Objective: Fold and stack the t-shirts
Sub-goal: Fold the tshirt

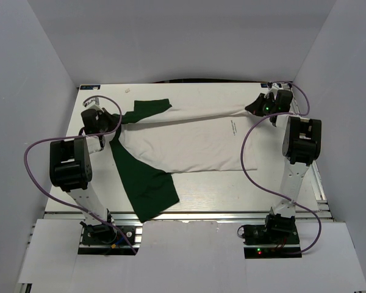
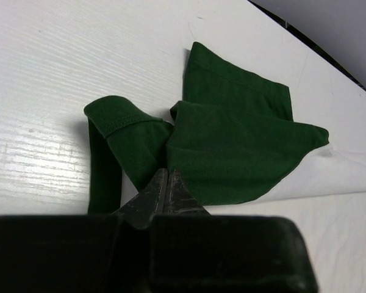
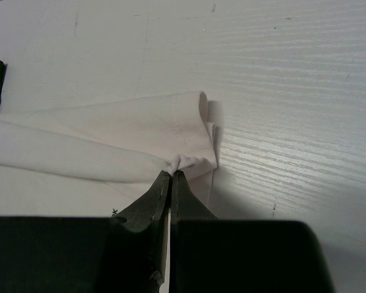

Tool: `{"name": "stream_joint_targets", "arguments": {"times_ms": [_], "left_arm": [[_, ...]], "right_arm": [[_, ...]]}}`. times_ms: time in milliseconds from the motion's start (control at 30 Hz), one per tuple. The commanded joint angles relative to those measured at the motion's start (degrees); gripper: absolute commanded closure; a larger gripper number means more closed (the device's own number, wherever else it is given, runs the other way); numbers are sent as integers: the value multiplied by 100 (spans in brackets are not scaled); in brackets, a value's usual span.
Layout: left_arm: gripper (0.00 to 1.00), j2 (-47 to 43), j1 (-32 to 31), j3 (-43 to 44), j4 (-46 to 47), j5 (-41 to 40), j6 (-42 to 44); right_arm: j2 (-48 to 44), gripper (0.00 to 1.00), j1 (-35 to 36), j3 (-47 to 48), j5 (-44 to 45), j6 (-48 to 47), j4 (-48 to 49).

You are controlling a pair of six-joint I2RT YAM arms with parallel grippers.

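Note:
One t-shirt lies across the table: a white body with small dark lettering and dark green sleeves. One sleeve is spread toward the near edge; the other lies at the far left. My left gripper is shut on the green fabric at the shirt's far-left shoulder, with its fingertips pressed together. At the far right, my right gripper is shut on a bunched white corner of the hem. The shirt's far edge runs as a taut ridge between the two grippers.
White enclosure walls stand close on the left, right and back. A purple cable loops out from the left arm and another crosses the table by the right arm. A metal rail lines the near edge.

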Motion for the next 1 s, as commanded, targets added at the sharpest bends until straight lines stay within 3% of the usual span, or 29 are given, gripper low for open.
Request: {"name": "stream_joint_targets", "arguments": {"times_ms": [0, 967], "left_arm": [[100, -271, 65, -98, -100, -93, 134], [100, 81, 65, -72, -478, -181, 318]], "right_arm": [[-356, 100, -93, 40, 73, -191, -80], [-356, 100, -119, 14, 100, -499, -424]]}}
